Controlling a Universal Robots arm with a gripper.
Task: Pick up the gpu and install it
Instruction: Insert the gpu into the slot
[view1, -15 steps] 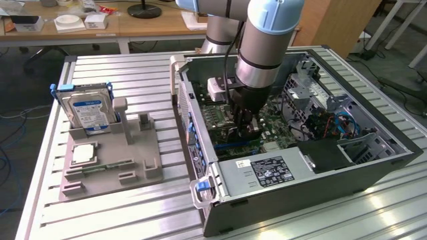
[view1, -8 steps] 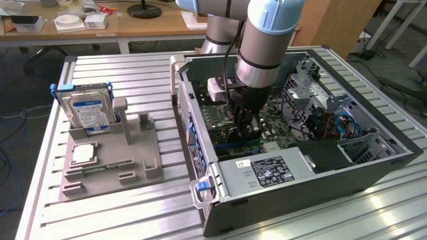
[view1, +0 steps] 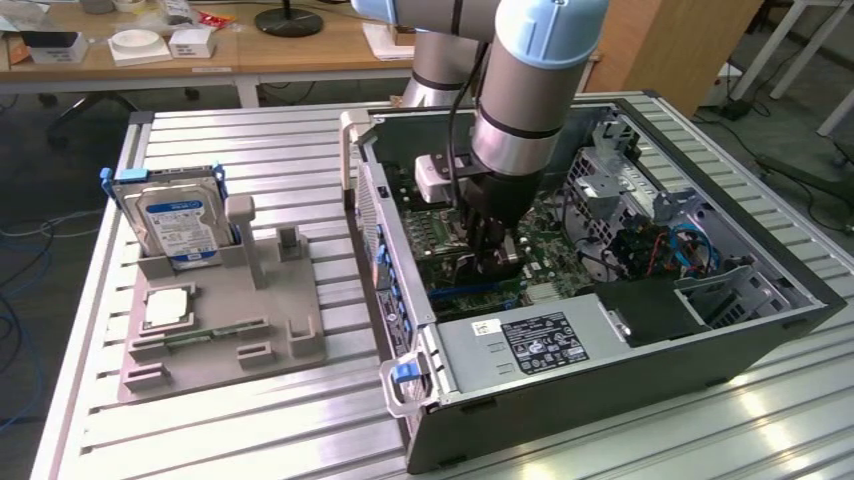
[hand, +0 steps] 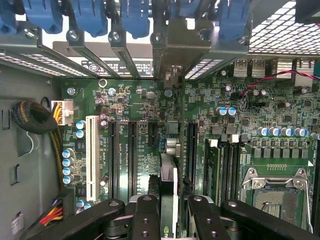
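Wrist view looks straight down on the gpu (hand: 169, 187), seen edge-on as a thin card pinched between the two black fingers (hand: 145, 220) of the gripper (hand: 169, 220); its long axis runs parallel to the expansion slots, its far end pointing toward the silvery bracket (hand: 176, 47) at the case's slotted rear wall. It stands over the green motherboard (hand: 140, 130), between a black slot (hand: 132, 150) and another (hand: 191, 150); whether it is seated I cannot tell. A white slot (hand: 91, 155) lies aside, the CPU socket (hand: 272, 190) opposite. The exterior view shows the arm reaching into the open computer case (view1: 747, 330), with a hard drive (view1: 180, 225) upright in a grey holder (view1: 220, 330) well apart.
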